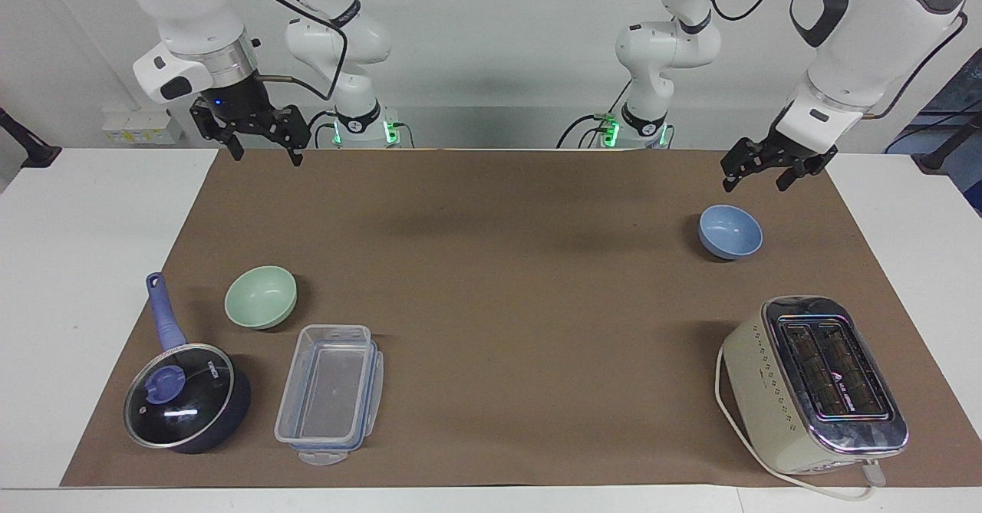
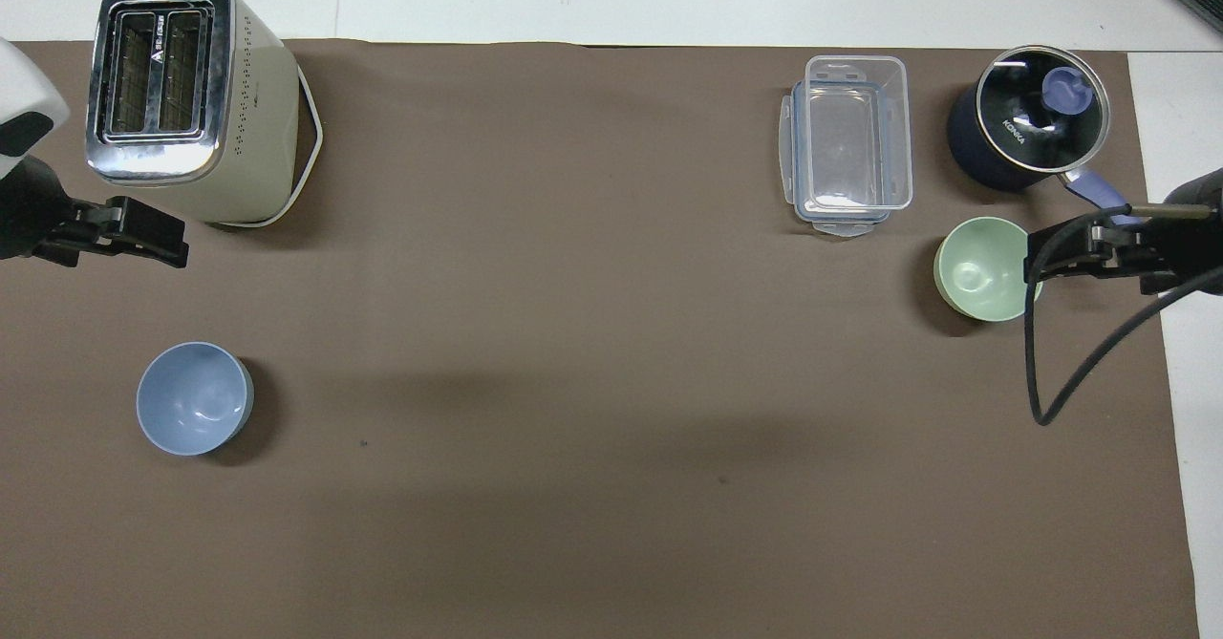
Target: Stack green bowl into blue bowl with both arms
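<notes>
Brown mat (image 1: 491, 306), green bowl (image 1: 261, 296), blue bowl (image 1: 730, 231) apart

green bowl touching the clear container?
Apart. The overhead view shows a strip of brown mat between the green bowl and the clear container; the facing view shows that gap too.

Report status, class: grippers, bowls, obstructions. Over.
Left gripper open, raised by the blue bowl; right gripper open, raised at its own end. Green bowl not stacked, beside saucepan and container. Nothing between bowls.
</notes>
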Tool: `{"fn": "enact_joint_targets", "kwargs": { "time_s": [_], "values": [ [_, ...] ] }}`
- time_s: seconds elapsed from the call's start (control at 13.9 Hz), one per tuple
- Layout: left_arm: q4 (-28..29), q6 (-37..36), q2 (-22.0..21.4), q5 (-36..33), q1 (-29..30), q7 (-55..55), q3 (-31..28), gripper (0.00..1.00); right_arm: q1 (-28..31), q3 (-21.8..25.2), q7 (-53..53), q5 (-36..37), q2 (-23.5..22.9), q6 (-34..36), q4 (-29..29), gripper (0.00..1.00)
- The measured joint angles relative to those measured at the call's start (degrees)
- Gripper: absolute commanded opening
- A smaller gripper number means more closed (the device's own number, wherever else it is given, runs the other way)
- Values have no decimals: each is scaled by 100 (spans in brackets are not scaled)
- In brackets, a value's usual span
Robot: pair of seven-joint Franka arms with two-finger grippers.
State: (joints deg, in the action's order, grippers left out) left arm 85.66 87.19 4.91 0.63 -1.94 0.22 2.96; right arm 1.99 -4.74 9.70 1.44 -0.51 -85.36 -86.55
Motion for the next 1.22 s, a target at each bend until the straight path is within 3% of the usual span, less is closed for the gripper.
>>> {"fn": "enact_joint_targets", "kwargs": {
  "time_s": [0.58,1.22],
  "values": [
    [109,86,-25,-3,125,184,-34,100,21,1,0,0,0,0,3,100],
    [1887,1409,-527,15,1019,1620,-64,100,61,1,0,0,0,-2,6,100]
  ]
}}
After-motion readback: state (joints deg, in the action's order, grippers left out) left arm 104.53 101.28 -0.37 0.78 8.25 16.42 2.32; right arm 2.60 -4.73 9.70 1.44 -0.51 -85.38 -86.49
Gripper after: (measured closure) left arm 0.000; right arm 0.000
